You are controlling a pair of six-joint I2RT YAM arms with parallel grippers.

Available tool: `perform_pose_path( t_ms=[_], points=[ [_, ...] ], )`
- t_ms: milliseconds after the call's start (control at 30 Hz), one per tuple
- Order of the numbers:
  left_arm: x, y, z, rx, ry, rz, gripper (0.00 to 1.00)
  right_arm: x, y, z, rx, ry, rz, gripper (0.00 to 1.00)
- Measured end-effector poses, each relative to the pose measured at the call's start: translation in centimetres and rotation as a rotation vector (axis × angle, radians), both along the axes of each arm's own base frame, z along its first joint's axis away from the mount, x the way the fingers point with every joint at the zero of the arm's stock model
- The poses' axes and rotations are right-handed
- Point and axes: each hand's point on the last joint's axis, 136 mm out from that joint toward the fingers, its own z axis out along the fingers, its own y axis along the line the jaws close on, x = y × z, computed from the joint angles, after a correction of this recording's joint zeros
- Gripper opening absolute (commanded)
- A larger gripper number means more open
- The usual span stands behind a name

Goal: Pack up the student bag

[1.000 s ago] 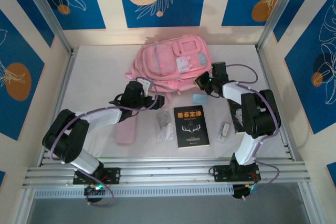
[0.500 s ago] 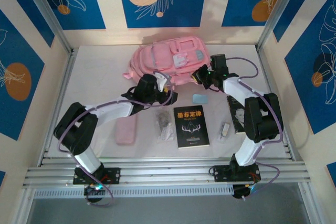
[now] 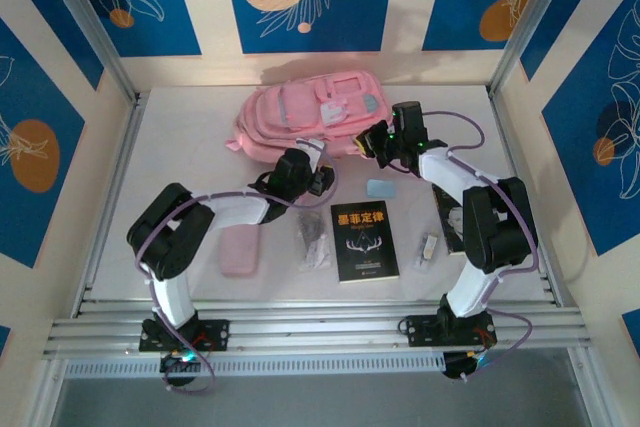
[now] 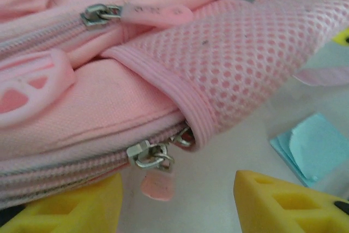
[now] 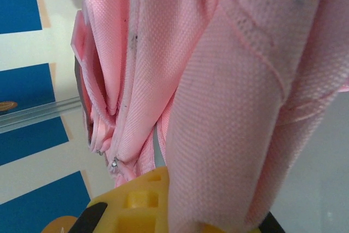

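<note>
Backpack (image 3: 300,112), pink and soft, lies at the far middle of the table (image 3: 190,147), front pockets up. Right gripper (image 3: 372,142) is clamped on the fabric at its near right edge. Left gripper (image 4: 177,189) sits at its near edge, yellow fingers (image 4: 283,200) partly apart with a zip pull (image 4: 157,185) in the gap. Nearer lie a pale blue pad (image 3: 381,188), a black book (image 3: 364,240) and, to the left, a pink pencil case (image 3: 239,249).

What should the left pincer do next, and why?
Probably close the left pincer on the zipper pull: it hangs between the open jaws, the zip beside it looks closed, and the right pincer grips the student bag.
</note>
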Motion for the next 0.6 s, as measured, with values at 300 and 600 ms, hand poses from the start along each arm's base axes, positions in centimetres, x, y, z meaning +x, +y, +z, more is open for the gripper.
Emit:
perform_pose_path(
  t_ms=[300,600],
  points=[
    [0.4,-0.2,0.2,0.01,-0.025,-0.01,0.0,-0.3,-0.3,-1.0,0.017,0.016,-0.016,0.0],
    [-0.7,0.4,-1.0,-0.016,0.099,-0.099,0.0,-0.4,-1.4,-1.4,-0.029,-0.02,0.048,0.0]
  ],
)
